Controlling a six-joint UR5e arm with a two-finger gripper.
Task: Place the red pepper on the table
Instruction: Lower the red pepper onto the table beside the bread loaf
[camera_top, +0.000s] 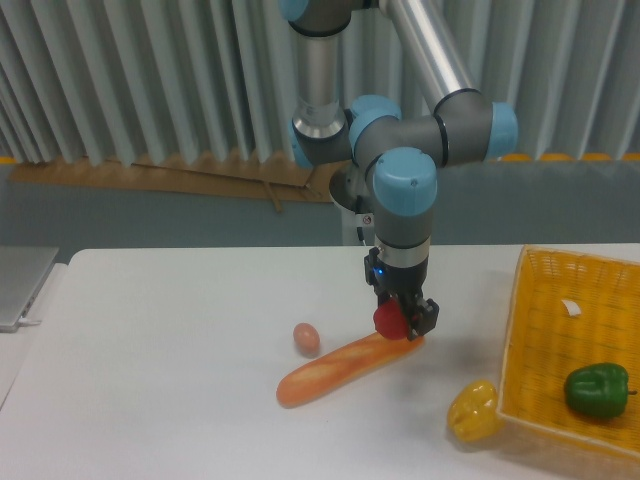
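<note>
My gripper (400, 320) is shut on the red pepper (389, 319), a small glossy red ball held between the dark fingers. It hangs low over the right end of a baguette (345, 363) lying on the white table (160, 340). I cannot tell whether the pepper touches the bread or the tabletop.
A small egg (306, 339) lies left of the baguette. A yellow pepper (473, 410) rests on the table by the corner of the yellow woven basket (530, 340), which holds a green pepper (596, 389). A grey laptop edge (20, 285) is at far left.
</note>
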